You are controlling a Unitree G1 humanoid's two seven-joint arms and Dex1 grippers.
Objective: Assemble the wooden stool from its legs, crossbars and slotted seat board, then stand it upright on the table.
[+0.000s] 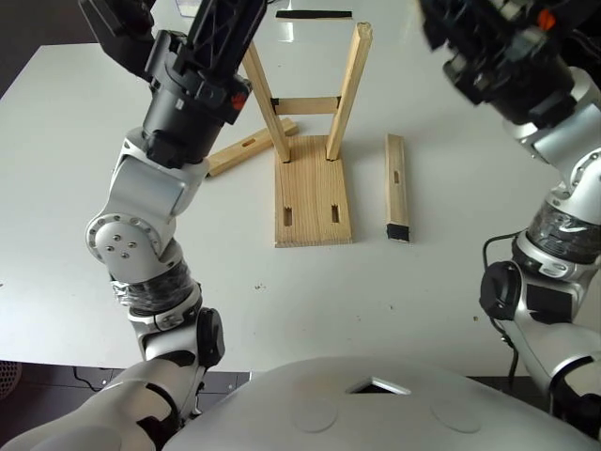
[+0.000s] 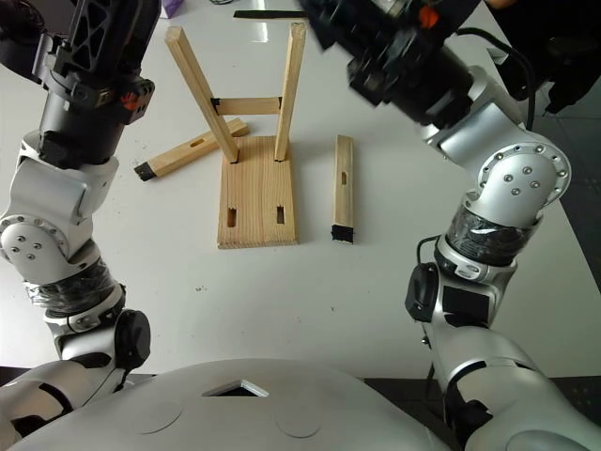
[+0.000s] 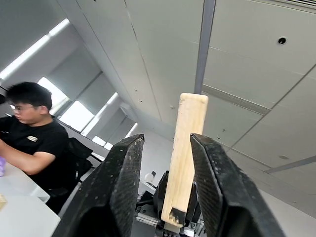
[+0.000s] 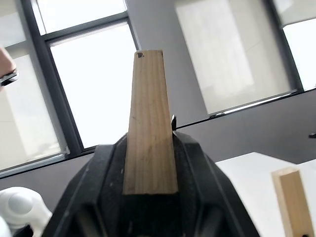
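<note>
Right wrist view, right gripper pinching wooden bar, left gripper flanking second bar, cannot tell whether clamped

The seat board is laid flat at the middle of the table. The left upright leg and the right upright leg are seated at its far end and are joined by a crossbar. One loose leg is laid at an angle to the board's left, behind the left upright leg. Another loose leg is laid just right of the board, parallel to it. A strip is placed at the far edge.
</note>
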